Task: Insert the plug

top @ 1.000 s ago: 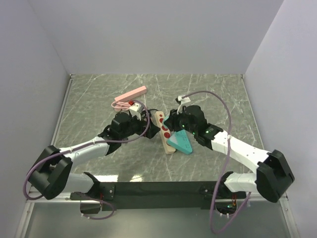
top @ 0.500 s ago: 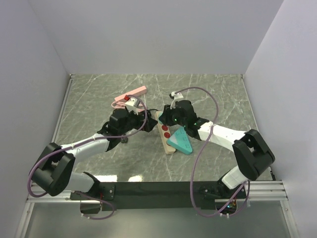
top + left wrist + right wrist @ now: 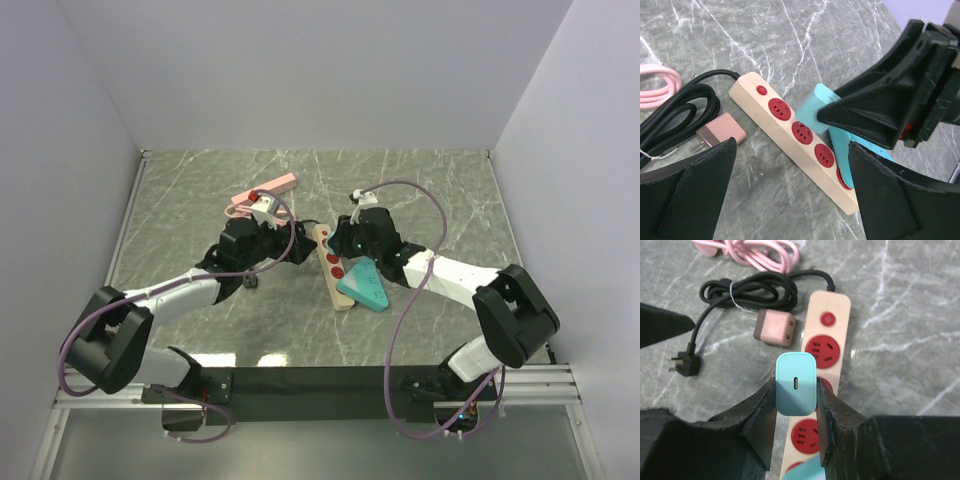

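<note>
My right gripper (image 3: 796,390) is shut on a teal plug (image 3: 796,383), one finger on each side, USB port facing the camera. The plug hangs over the cream power strip (image 3: 827,320), hiding part of its second red socket; its prongs are hidden. In the left wrist view the plug (image 3: 815,107) sits just beyond the strip (image 3: 765,125), pinched by the right gripper's fingers (image 3: 880,110). My left gripper (image 3: 790,150) is open and wide, straddling the strip's near side with nothing in it. From above, both grippers meet at the strip (image 3: 330,262).
A teal wedge-shaped object (image 3: 365,285) lies across the strip's near end. A pink adapter (image 3: 775,327), the strip's coiled black cable (image 3: 747,292) with its black plug (image 3: 685,364), a pink cable (image 3: 760,250) and a pink box (image 3: 265,192) lie to the left.
My right gripper has come down with the teal plug, still over the strip. The left gripper has edged slightly away from the bases.
</note>
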